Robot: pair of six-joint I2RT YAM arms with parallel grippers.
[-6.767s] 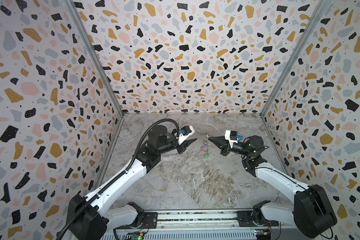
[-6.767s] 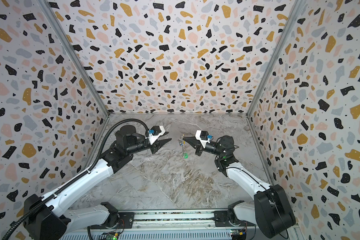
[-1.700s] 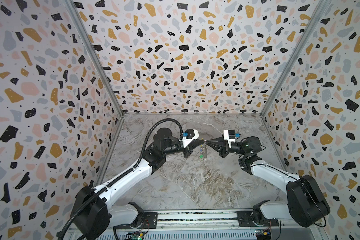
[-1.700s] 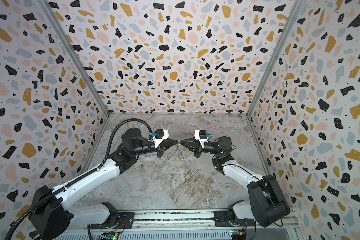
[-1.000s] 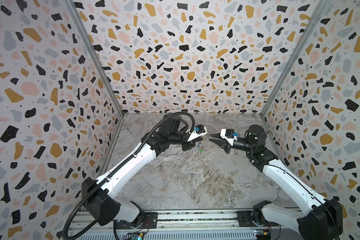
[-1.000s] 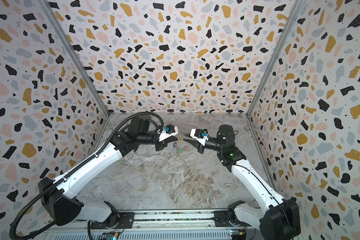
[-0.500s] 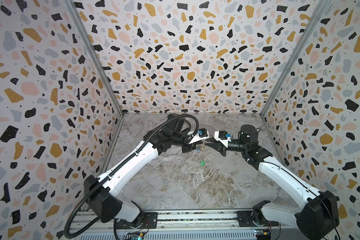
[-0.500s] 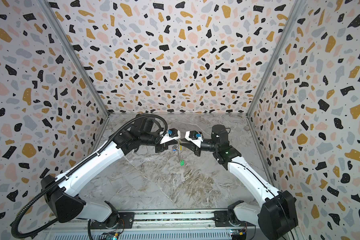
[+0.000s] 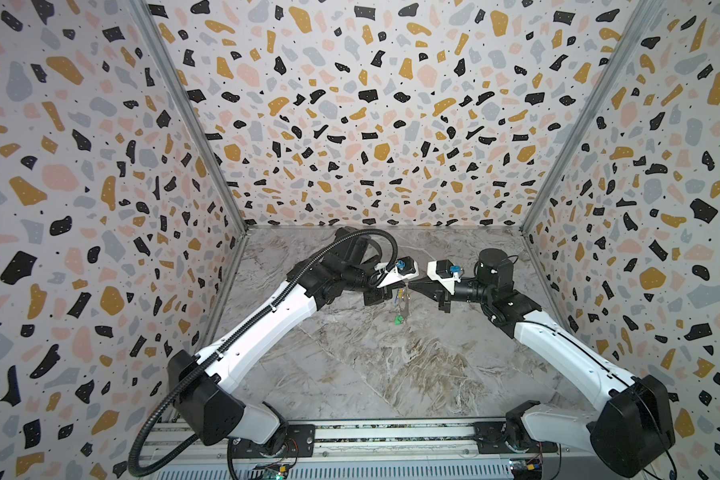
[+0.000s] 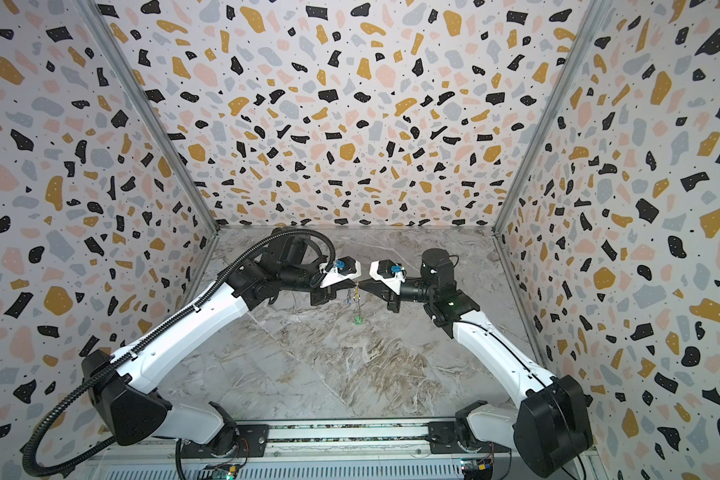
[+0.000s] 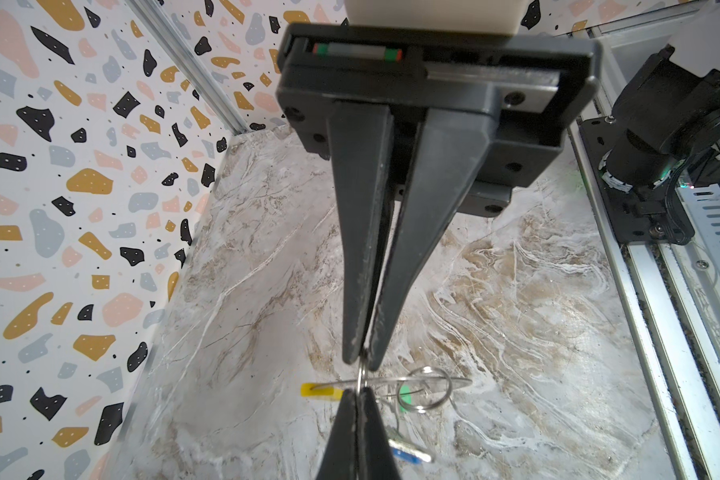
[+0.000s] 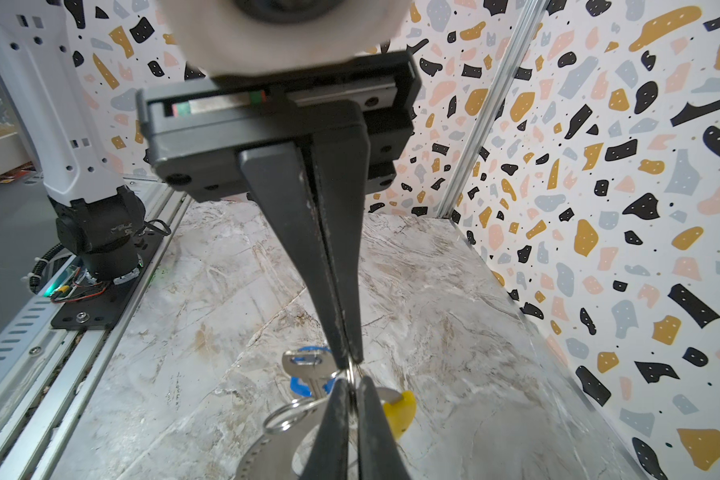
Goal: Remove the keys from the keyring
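The right pincer (image 12: 347, 360) has closed in; it and the left pincer (image 11: 362, 360) are gripping the keyring (image 11: 321, 391), keys (image 12: 308, 370) likely needing prying off.

Keys (image 9: 403, 306) too small overhead

Tabletop (image 9: 371, 374): flat slab with a grey-white marble print and brown veining, brownest toward front-centre. Thin diagonal lines cross it. In the wrist views the surface (image 11: 516, 291) looks scuffed and whitish. Rear and both sides butt against the terrazzo-print walls (image 9: 371, 124), with an aluminium post (image 9: 215, 166) in each rear corner. An aluminium rail (image 9: 391, 440) runs along the front edge, right against the slab. A black mounting plate (image 12: 88, 318) sits under the left arm base at the rail, and a matching plate (image 11: 591, 141) under the right.
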